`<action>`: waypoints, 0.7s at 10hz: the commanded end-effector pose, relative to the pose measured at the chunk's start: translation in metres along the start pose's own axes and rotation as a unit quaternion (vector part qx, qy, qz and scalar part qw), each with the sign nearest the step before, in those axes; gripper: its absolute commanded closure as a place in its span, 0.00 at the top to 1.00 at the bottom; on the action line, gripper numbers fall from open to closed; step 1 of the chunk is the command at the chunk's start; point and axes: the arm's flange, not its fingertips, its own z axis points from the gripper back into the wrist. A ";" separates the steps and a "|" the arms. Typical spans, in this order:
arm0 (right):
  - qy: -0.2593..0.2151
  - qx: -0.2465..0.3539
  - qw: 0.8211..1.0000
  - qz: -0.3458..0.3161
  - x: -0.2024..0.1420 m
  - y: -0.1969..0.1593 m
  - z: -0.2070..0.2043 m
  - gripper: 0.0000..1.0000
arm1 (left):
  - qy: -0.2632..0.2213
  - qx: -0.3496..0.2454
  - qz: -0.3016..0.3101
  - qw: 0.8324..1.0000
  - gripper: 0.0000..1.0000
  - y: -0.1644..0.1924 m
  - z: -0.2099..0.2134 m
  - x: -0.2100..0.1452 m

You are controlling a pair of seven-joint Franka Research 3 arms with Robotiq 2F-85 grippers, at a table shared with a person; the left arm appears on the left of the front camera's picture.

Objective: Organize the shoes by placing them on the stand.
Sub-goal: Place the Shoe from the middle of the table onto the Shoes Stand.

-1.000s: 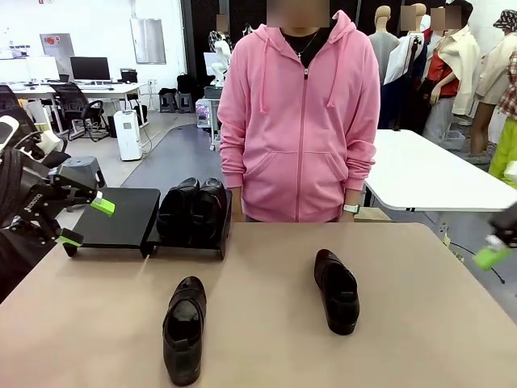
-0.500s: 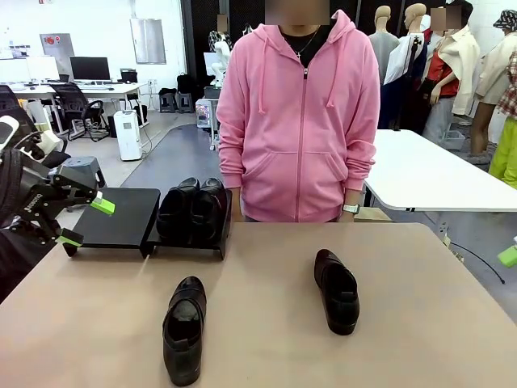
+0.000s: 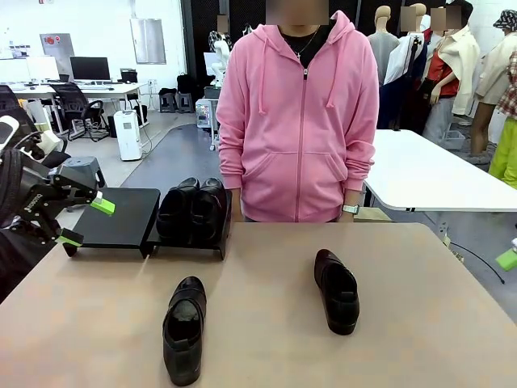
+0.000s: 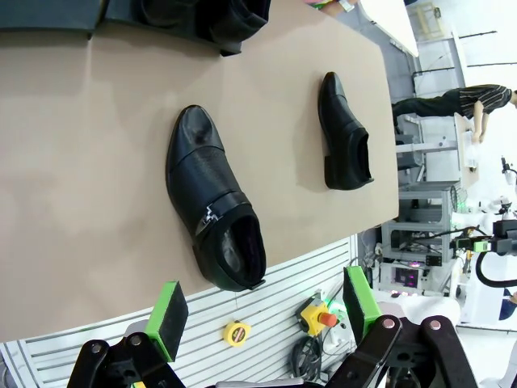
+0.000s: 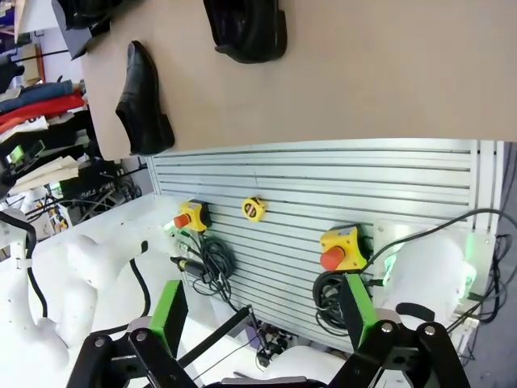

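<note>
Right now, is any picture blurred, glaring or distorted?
Front view: sharp, evenly lit; soft shadow under the near glossy black leather shoe on the tan table. Left wrist view: rolled sideways, sheen on that shoe's toe. Right wrist view: sharp, also rolled.

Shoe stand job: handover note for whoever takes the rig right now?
Left gripper: open, empty, by the stand, at its bare left section.
Right gripper: open, empty, off the right side of the table.
Done: one pair of black dress shoes sits on the stand's right section.
Left: two shoes lie loose on the table, the left loose shoe near the robot's edge and the right loose shoe mid-table. Both probably go on the bare left section.
</note>
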 end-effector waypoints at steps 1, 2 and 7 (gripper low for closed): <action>0.000 0.009 1.000 -0.003 -0.003 0.003 0.003 1.00 | 0.000 -0.012 0.003 1.000 1.00 0.000 -0.001 0.000; 0.000 0.009 1.000 -0.003 -0.003 0.003 0.003 1.00 | 0.000 -0.012 0.003 1.000 1.00 0.000 -0.001 0.000; 0.000 0.009 1.000 -0.003 -0.003 0.003 0.003 1.00 | 0.000 0.000 0.000 1.000 1.00 0.000 0.000 0.000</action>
